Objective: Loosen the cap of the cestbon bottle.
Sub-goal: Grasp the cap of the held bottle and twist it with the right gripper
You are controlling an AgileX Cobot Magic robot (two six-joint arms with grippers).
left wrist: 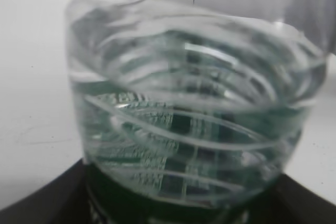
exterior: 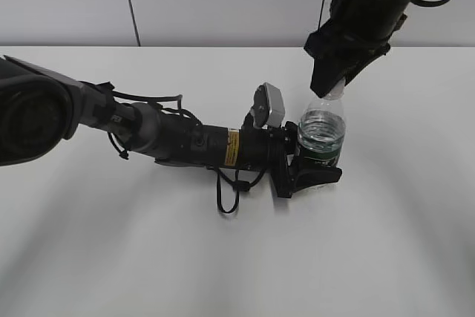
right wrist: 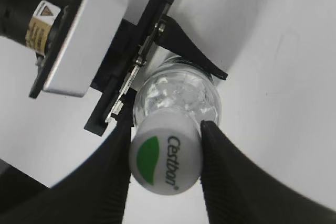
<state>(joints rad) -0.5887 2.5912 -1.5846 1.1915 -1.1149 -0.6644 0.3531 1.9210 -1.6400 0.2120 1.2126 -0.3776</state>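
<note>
The cestbon bottle (exterior: 322, 130) stands upright on the white table, clear with a dark green label band. It fills the left wrist view (left wrist: 194, 124), ribbed and blurred. My left gripper (exterior: 308, 165) is shut on its lower body at the label. The white cap (right wrist: 165, 158) with a green half-circle and "Cestbon" lettering sits on top. My right gripper (right wrist: 166, 150) comes down from above and is shut on the cap, one black finger on each side. In the exterior view the cap is mostly hidden by the right gripper (exterior: 334, 87).
The white table (exterior: 386, 243) spreads all around the bottle. The left arm (exterior: 171, 139) lies low across the table from the left, with loose black cables. A grey wall with a dark seam (exterior: 130, 1) runs behind.
</note>
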